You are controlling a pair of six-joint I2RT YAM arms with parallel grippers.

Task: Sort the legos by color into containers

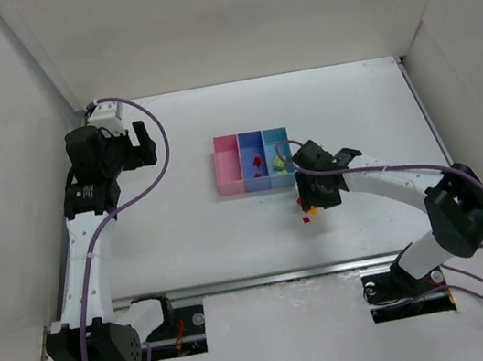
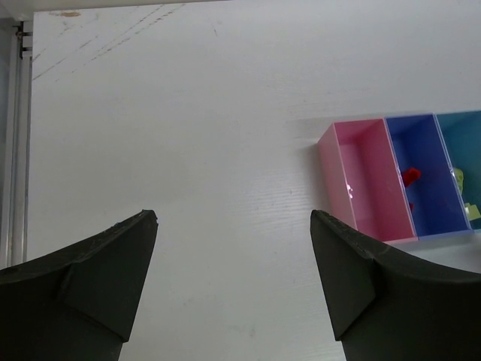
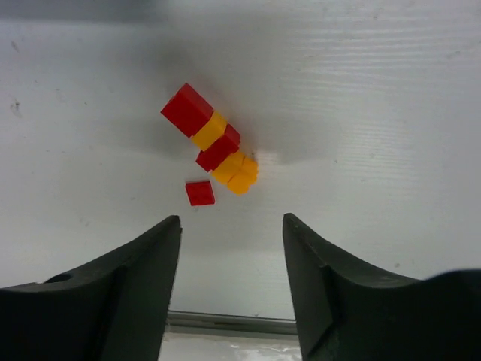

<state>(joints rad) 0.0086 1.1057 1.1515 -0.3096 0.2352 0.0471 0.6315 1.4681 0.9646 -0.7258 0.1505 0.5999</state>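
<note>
Three joined bins stand mid-table: pink (image 1: 230,166), medium blue (image 1: 254,162) and light blue (image 1: 278,151). A red lego (image 2: 410,177) lies in the blue bin (image 2: 425,203), and a yellow-green one (image 2: 459,179) in the light blue bin (image 2: 466,128). The pink bin (image 2: 361,180) looks empty. A joined chain of red and orange-yellow legos (image 3: 214,143) and a loose small red lego (image 3: 200,192) lie on the table just ahead of my right gripper (image 3: 231,226), which is open and empty. These legos show in the top view (image 1: 308,216) below the right gripper (image 1: 311,198). My left gripper (image 2: 233,222) is open and empty, far left of the bins.
White walls enclose the table on the left, back and right. A metal rail (image 3: 225,322) runs along the table's near edge just behind the right fingers. The left arm (image 1: 87,197) stands along the left wall.
</note>
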